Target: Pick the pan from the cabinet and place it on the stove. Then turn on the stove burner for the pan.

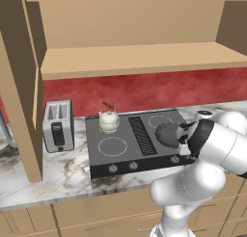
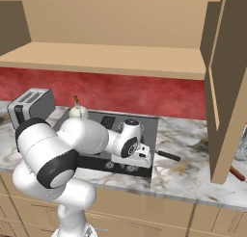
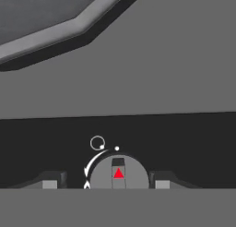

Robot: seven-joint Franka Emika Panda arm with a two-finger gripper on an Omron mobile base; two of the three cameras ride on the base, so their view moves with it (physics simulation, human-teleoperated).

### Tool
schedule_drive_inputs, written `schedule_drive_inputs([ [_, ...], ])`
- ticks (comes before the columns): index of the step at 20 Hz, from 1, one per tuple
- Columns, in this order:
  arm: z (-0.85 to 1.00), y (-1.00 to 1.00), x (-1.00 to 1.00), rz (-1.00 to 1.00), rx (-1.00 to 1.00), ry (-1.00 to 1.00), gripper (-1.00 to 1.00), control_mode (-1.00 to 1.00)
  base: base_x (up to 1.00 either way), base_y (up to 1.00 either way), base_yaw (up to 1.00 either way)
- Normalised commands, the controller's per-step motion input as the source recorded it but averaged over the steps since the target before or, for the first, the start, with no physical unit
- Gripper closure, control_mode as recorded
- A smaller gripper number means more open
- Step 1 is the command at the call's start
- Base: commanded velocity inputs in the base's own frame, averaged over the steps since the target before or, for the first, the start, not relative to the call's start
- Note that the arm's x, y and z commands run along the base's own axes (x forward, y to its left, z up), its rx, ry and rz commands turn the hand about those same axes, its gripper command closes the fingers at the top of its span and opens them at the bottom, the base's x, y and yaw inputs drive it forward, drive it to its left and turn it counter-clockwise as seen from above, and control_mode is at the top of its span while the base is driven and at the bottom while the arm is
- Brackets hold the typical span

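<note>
With the pan (image 1: 168,134) on the stove (image 1: 116,156), the tool (image 3: 106,184) straddles 1 knob (image 3: 119,174), fingers (image 3: 50,183) spread; centre, pinch, then twist.

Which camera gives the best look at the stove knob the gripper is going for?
The hand view. The knob sits large between the two fingertips, its red pointer and white dial marks clear. The left base view shows a row of small knobs along the stove front, the arm covering that one. In the right base view a couple show small just below the gripper.
</note>
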Motion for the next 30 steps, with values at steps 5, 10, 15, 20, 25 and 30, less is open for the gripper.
schedule_drive_inputs([
  [5,-0.14,-0.1,-0.04,0.09,-0.01,-0.01,1.0,-1.0,0.0,0.0,0.0],
  [10,-0.12,-0.04,-0.02,0.12,0.0,0.0,1.0,-1.0,0.0,0.0,0.0],
  [15,-0.2,0.0,0.0,0.16,0.0,0.0,1.0,-1.0,0.0,0.0,0.0],
  [20,-0.3,0.0,-0.02,0.21,-0.01,0.0,1.0,-1.0,0.0,0.0,0.0],
  [25,-0.38,0.03,-0.03,0.22,-0.03,0.0,1.0,-1.0,0.0,0.0,0.0],
  [30,-0.45,0.11,-0.09,0.24,-0.04,-0.01,1.0,-1.0,0.0,0.0,0.0],
])
